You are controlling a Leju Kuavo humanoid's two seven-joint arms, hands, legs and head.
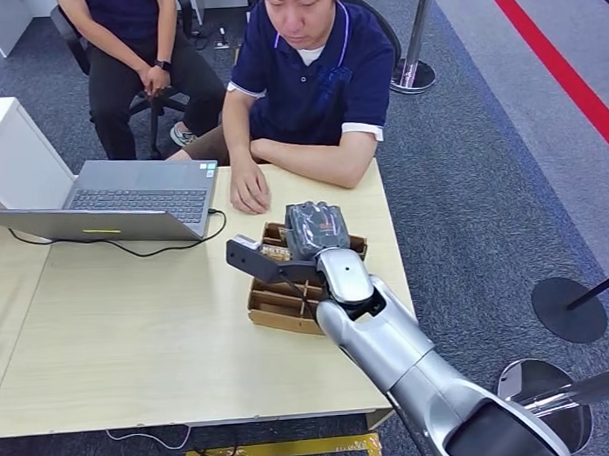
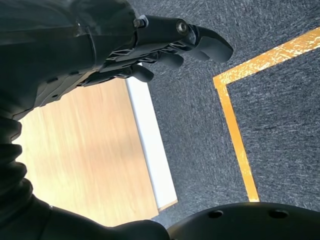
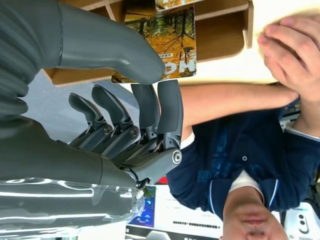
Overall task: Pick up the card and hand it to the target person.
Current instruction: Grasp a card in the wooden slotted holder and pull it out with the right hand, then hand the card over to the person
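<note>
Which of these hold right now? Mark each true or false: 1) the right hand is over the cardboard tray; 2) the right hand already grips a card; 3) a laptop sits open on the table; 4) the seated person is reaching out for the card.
1) True: the right hand is over the cardboard tray.
2) False: its fingers hold nothing, and a card lies in the tray.
3) True: the laptop is open.
4) False: the person's hand rests on the table.

Left hand (image 2: 151, 45) empty, fingers loosely extended — above pale table edge (image 2: 151, 145), grey carpet (image 2: 279, 125) — yellow floor tape (image 2: 236, 135)
</note>
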